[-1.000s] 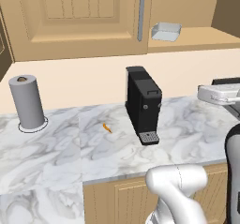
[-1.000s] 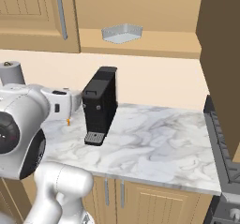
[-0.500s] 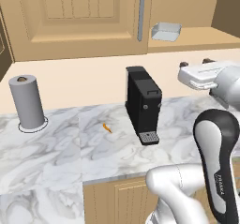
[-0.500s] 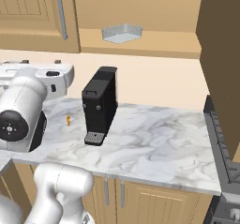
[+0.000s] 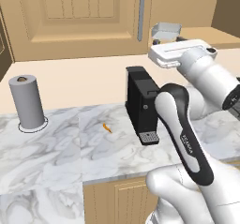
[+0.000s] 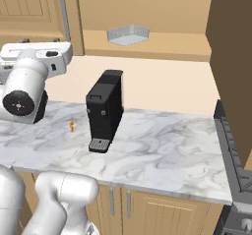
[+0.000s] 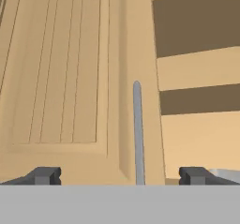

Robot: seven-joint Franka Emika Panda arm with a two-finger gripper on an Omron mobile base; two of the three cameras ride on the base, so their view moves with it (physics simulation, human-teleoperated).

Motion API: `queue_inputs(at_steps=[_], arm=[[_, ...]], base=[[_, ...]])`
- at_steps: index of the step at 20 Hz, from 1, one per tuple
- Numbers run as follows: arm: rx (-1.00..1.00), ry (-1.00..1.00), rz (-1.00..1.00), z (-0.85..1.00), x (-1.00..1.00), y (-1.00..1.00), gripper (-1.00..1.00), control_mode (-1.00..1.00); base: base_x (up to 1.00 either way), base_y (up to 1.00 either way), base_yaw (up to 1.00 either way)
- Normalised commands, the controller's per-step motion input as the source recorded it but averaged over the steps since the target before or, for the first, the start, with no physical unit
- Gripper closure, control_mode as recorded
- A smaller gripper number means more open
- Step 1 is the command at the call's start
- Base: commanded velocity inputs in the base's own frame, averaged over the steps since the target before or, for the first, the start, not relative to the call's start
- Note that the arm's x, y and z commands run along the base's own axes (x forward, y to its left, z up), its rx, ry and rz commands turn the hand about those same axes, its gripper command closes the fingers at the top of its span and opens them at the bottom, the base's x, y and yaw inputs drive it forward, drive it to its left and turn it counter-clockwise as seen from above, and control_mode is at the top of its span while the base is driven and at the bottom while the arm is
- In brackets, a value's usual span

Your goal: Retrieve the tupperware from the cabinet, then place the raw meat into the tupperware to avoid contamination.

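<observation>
Arm raised before the cabinet, above the marble counter

The cabinet [image 5: 75,21] door is seen shut, its silver handle [image 5: 142,12] at the right edge. The tupperware [image 5: 166,30] is seen on the open shelf beside it. On the counter [image 5: 56,153], a paper-towel roll [image 5: 27,101] stands left, the raw meat [image 5: 107,128] lies between it and a black coffee machine [image 5: 140,107].
</observation>
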Motion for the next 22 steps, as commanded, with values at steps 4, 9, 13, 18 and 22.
queue_inputs(at_steps=[4, 9, 13, 18, 22], arm=[[0.00, 0.00, 0.00, 0.45, 0.70, 0.23, -1.00, -1.00], [0.00, 0.00, 0.00, 0.41, 0.67, 0.20, -1.00, -1.00], [0.00, 0.01, -0.01, 0.34, 0.76, 0.09, -1.00, -1.00], [0.00, 0.08, -0.11, 0.24, 0.56, -0.05, -1.00, -1.00], [-0.02, 0.13, -0.12, 0.08, 0.41, -0.10, -1.00, -1.00]], base=[[0.00, 0.00, 0.00], [0.00, 0.00, 0.00], [0.00, 0.00, 0.00], [0.00, 0.00, 0.00], [0.00, 0.00, 0.00]])
